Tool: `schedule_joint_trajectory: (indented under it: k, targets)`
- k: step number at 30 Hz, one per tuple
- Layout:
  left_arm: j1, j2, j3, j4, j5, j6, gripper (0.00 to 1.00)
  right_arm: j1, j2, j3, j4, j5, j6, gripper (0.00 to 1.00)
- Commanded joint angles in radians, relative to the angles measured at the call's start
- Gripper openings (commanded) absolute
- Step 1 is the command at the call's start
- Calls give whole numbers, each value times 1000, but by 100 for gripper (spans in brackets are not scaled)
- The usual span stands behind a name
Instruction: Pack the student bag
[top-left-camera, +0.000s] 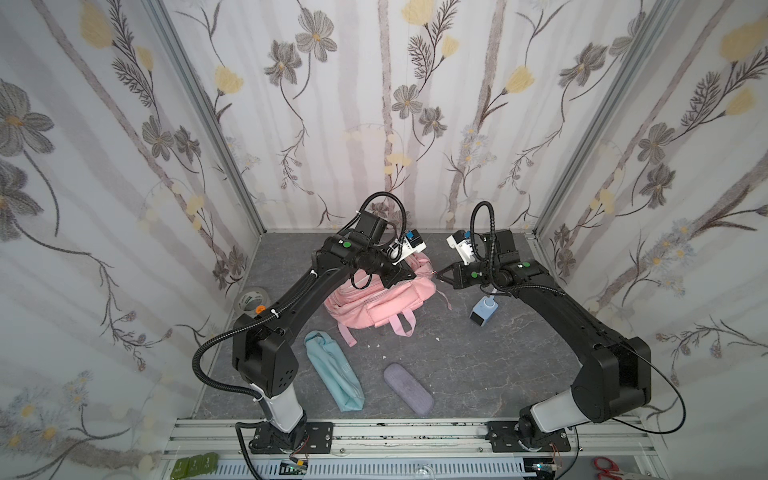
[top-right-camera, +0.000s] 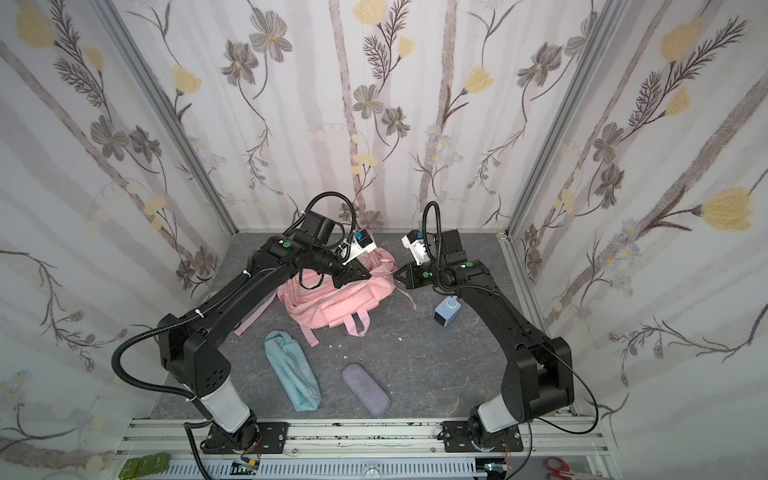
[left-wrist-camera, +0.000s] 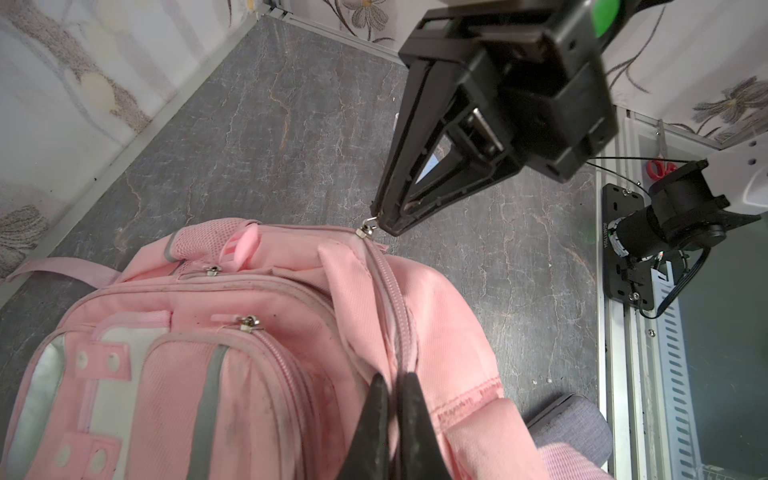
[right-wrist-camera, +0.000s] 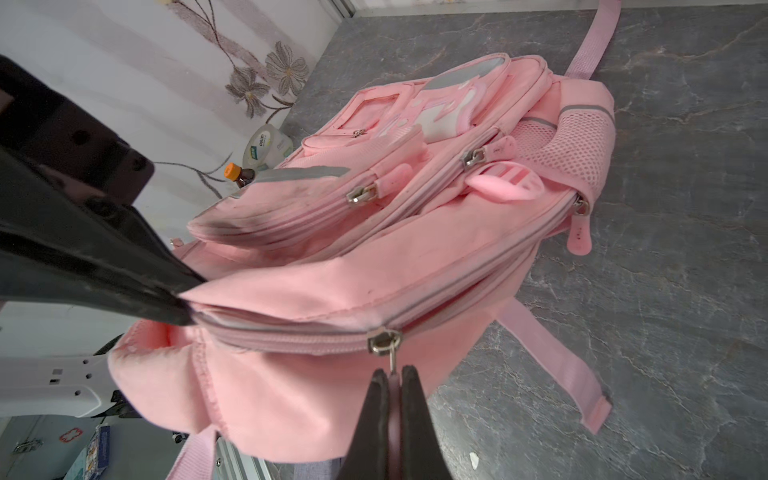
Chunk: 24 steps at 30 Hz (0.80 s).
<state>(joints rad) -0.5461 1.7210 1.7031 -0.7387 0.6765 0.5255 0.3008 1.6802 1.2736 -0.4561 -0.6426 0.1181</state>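
Two tight grips on the student bag, toward the back edge of the table: left pincer closed on fabric beside the main zip, right pincer closed on the zip pull. Likely trouble: slipping off that thin pull, or dragging the whole soft bag with a weak left hold.

Both top views: high at 6 o'clock, facing 12, near-identical. Left wrist cam faces 3, right faces 9; both close on soft pink fabric backpack.
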Motion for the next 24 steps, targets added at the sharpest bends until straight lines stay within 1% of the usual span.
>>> schedule_joint_trajectory:
  k: [1, 4, 8, 17, 22, 24]
  targets:
    - [9, -24, 16, 7, 50, 44, 0, -12, 36, -2, -23, 112, -41, 0]
    - [11, -33, 27, -11, 81, 74, 0, -12, 75, 3, -4, 124, -36, 0]
    - [18, -58, 35, -8, 74, 87, 0, -21, 136, 20, 16, 152, -45, 0]
    - [38, -98, 40, -1, 63, 90, 0, -64, 303, 114, 28, 213, -66, 0]
    - [38, -99, 28, 14, 70, 90, 0, -78, 361, 169, 27, 248, -52, 0]
    - [38, -94, 15, 42, 74, 79, 0, -86, 372, 184, 29, 228, -41, 0]
